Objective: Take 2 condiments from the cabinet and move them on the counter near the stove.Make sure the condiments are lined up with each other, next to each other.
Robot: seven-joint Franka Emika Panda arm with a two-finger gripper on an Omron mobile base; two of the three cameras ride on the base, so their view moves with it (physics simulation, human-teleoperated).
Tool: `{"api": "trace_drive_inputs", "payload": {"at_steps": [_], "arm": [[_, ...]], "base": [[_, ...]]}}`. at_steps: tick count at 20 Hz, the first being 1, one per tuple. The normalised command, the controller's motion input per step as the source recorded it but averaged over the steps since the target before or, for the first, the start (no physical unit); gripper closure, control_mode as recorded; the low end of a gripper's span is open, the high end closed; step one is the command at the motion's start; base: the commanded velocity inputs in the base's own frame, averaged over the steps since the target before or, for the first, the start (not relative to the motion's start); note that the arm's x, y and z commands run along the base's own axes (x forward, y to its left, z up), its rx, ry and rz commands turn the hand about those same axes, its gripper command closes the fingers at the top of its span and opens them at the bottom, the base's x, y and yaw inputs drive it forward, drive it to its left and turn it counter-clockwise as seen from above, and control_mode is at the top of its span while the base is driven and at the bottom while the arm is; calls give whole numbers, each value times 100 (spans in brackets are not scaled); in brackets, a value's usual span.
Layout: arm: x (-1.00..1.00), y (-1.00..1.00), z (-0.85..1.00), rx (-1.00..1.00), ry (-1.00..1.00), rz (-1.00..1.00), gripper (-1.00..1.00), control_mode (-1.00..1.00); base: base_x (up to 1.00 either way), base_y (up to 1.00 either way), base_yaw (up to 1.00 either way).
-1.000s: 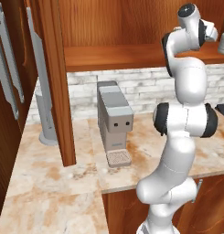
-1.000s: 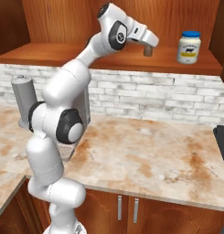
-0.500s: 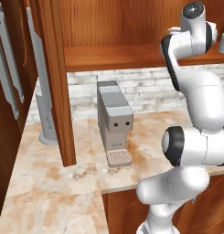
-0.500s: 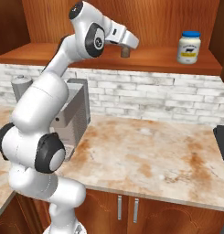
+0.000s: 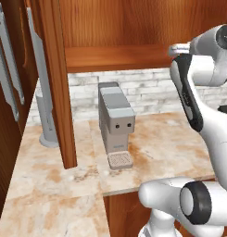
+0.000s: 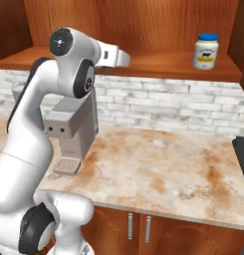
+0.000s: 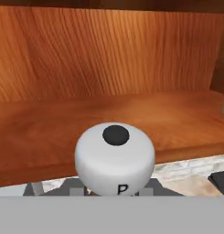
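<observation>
Reddish-brown wood makes up the cabinet, whose open plank shelf runs along the wall above the grey coffee machine. The machine stands on the beige, rust-blotched bench, against the pale brick backsplash.

The white arm reaches up over the coffee machine. Its pincer sits above the machine and slightly to its right, level with the shelf's front edge. In the hand view the shaker sits right at the fingertips, its pale rounded cap showing a dark dot on top and a letter P on its side. The pincer is closed on this shaker. The dark body below the cap is hidden, and I cannot tell whether its base touches the plank. The shelf board and the cabinet's back panel lie beyond it.

The white jar, with a blue lid and a yellowish label, stands upright on the shelf, higher than the coffee machine and well to its right, apart from the pincer.

A dark edge of the stove shows far to the right of the coffee machine, at bench level.
</observation>
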Motion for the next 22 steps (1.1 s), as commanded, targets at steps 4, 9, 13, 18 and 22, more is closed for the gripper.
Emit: {"api": "trace_drive_inputs", "payload": {"at_steps": [4,9,13,18,22], "arm": [[-94,63,13,-6,0,52,100,-100],[-88,80,1,-13,0,46,100,-100],[-55,64,0,-6,0,22,100,-100],[-64,18,0,0,-2,0,100,-100],[-72,3,0,-3,0,0,100,-100]], "base": [[0,0,0],[0,0,0],[0,0,0],[0,0,0],[0,0,0]]}}
